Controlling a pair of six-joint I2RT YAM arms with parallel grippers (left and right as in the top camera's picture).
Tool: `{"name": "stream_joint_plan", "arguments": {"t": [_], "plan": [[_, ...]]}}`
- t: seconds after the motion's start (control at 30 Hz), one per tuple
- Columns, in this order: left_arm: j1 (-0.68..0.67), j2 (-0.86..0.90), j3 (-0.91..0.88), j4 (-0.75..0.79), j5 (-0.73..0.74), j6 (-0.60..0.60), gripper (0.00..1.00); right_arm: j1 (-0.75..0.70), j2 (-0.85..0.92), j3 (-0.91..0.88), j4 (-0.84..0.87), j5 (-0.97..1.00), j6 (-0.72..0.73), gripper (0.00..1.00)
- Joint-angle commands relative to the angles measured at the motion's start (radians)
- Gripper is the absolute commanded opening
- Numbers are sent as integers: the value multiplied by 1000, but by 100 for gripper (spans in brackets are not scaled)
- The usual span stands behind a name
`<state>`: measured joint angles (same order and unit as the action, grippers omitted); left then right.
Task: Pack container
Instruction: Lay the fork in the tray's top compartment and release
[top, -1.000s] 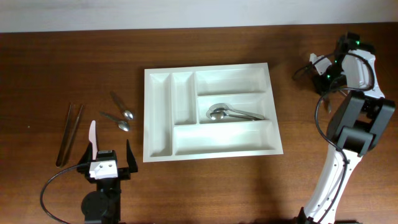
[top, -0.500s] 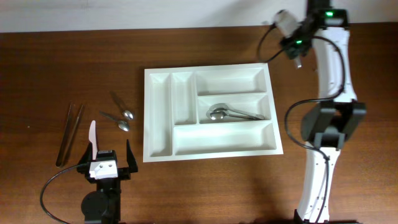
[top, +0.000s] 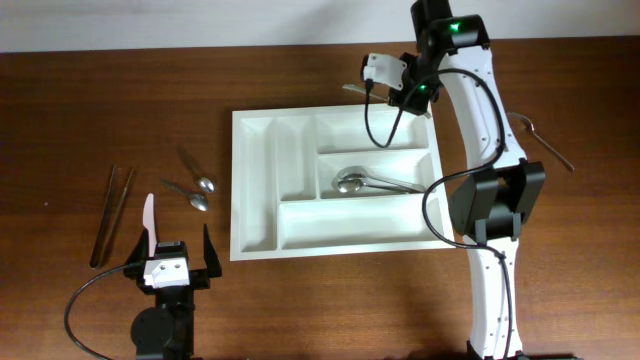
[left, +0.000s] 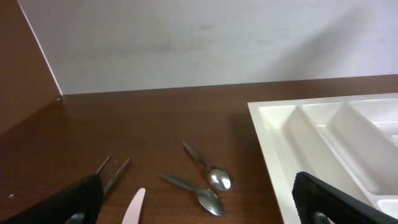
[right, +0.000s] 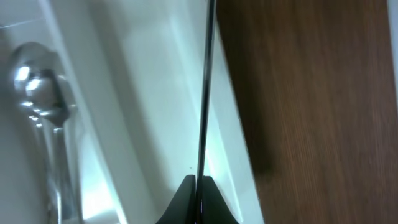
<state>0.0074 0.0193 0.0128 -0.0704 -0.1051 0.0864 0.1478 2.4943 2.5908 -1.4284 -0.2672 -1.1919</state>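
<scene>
The white tray (top: 262, 180) lies mid-table, and its far edge shows in the right wrist view (right: 155, 93). A metal spoon (top: 372, 182) lies in its middle crosswise compartment and also shows in the right wrist view (right: 37, 93). My right gripper (top: 385, 90) hovers over the tray's far edge, shut on a thin metal utensil (top: 352, 90), seen edge-on in the right wrist view (right: 204, 93) between the fingers (right: 200, 193). My left gripper (top: 175, 255) is open and empty near the front left; its fingers frame the left wrist view (left: 199, 214).
Left of the tray lie two spoons (top: 197, 186) (left: 212, 177), a pink knife (top: 148, 220) (left: 134, 208) and two dark long utensils (top: 112, 212) (left: 115, 169). Another metal utensil (top: 540, 140) lies on the table at the right. The tray's far-left corner shows in the left wrist view (left: 267, 143).
My right arm has swung from the table's far right, up and leftward, to above the tray's far edge, carrying the thin utensil. The left arm has not moved.
</scene>
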Motion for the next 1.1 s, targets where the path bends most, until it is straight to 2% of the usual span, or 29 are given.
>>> {"name": "stream_joint_plan", "arguments": {"t": [0.0, 0.4, 0.53, 0.7, 0.73, 0.77, 0.83, 0.93, 1.03, 1.07], "plan": [[4, -8, -3, -1, 4, 10, 99, 13, 16, 6, -14, -48, -62, 4], [4, -8, -3, -1, 4, 10, 99, 42, 17, -127, 33, -73, -61, 4], [4, -8, -3, -1, 4, 10, 99, 42, 17, -167, 56, -73, -60, 11], [4, -8, -3, -1, 4, 10, 99, 42, 17, -167, 64, -73, -57, 13], [4, -8, -3, -1, 3, 10, 99, 42, 17, -167, 64, -73, -56, 15], [4, -8, -3, -1, 4, 10, 99, 42, 16, -167, 64, -73, -56, 28], [4, -8, -3, -1, 4, 10, 99, 41, 11, -162, 76, -58, -32, 36], [4, -8, -3, -1, 4, 10, 99, 24, -4, -119, 140, 28, 173, 40], [4, -8, -3, -1, 4, 10, 99, -18, -14, -59, 142, 134, 301, 56], [4, -8, -3, -1, 4, 10, 99, -35, -16, -41, 136, 181, 334, 57]]}}
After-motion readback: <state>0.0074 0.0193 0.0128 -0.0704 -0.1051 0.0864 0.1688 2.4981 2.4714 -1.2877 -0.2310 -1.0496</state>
